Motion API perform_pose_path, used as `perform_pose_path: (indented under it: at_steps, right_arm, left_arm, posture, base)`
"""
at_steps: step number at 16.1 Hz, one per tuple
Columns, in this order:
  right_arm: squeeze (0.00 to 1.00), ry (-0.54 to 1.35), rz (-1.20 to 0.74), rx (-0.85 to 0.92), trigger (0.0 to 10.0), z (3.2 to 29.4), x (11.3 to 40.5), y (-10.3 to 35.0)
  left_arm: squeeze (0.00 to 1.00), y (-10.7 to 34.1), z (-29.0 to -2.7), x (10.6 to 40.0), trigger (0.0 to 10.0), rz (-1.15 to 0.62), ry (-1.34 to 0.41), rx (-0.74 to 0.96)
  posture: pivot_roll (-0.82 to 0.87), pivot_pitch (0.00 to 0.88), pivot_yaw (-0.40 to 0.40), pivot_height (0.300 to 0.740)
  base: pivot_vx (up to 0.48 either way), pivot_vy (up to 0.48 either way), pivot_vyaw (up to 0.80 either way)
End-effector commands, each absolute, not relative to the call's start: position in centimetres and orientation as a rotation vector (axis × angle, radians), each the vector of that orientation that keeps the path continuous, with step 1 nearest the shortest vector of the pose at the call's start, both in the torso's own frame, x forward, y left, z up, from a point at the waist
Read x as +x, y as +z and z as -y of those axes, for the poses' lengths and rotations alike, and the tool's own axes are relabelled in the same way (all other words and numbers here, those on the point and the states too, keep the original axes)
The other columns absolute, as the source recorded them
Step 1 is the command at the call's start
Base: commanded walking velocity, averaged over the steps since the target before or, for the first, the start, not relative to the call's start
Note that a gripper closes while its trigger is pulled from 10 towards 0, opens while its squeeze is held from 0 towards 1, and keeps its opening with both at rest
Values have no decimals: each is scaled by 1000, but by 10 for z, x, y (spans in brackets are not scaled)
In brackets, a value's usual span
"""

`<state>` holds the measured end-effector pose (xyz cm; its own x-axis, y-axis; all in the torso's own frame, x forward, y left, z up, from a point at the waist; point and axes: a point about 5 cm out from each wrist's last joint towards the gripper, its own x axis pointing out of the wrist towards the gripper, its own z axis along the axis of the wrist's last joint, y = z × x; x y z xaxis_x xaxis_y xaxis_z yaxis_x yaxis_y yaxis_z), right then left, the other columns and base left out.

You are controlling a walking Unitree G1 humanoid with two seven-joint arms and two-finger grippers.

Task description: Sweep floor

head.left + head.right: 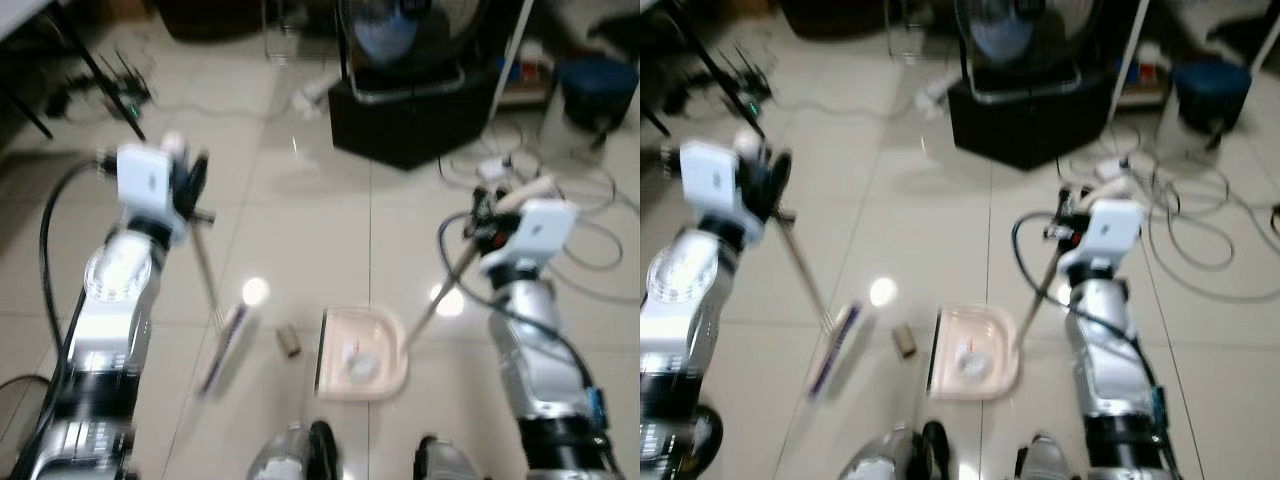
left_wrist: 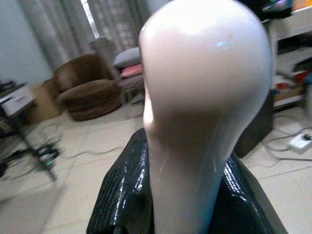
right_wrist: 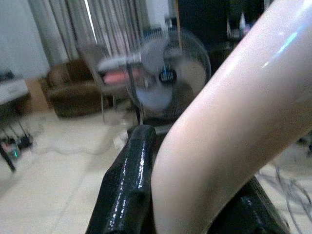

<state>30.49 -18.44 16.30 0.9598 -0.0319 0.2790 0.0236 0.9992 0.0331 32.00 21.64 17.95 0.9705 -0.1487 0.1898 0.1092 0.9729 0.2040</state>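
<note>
Left hand (image 1: 190, 180) raised and clamped, right hand (image 1: 487, 215) clamped, forearms about level

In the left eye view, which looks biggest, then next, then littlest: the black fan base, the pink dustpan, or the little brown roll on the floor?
1. Black fan base, biggest, though it stands farther away.
2. Pink dustpan, on the floor in front of the robot.
3. Brown roll, littlest, lying beside the dustpan, apart from it.
</note>
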Motion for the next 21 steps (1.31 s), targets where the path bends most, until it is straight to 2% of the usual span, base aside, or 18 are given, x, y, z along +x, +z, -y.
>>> perform_pose_path:
  at_steps: [1, 4, 7, 13, 19, 21]
  right_arm:
    - [0, 4, 327, 54, 10000, 180, 304, 178]
    - [0, 69, 339, 103, 10000, 176, 301, 207]
    - [0, 110, 313, 141, 10000, 173, 302, 221]
    - [0, 172, 280, 165, 10000, 156, 308, 247]
    - [0, 199, 265, 127, 10000, 146, 313, 258]
    - [0, 208, 260, 129, 10000, 144, 316, 260]
  left_arm:
    - [0, 185, -224, 315, 10000, 224, -89, 221]
    - [0, 165, -228, 290, 10000, 146, -39, 247]
    - [0, 153, -215, 278, 10000, 116, -56, 269]
    - [0, 139, -196, 277, 10000, 55, -49, 279]
    - [0, 138, -191, 277, 10000, 81, -33, 279]
    - [0, 140, -190, 276, 10000, 90, -28, 285]
  posture:
    - [-62, 30, 164, 740]
    - [-77, 22, 154, 740]
    - [-78, 11, 142, 740]
    - [-79, 0, 123, 740]
    - [-79, 0, 95, 740]
    - [-71, 0, 87, 740]
  base:
    - [0, 0, 0]
    - [0, -467, 0]
    - [0, -480, 0]
    - [0, 0, 0]
    - [0, 0, 800]
    - [296, 0, 800]
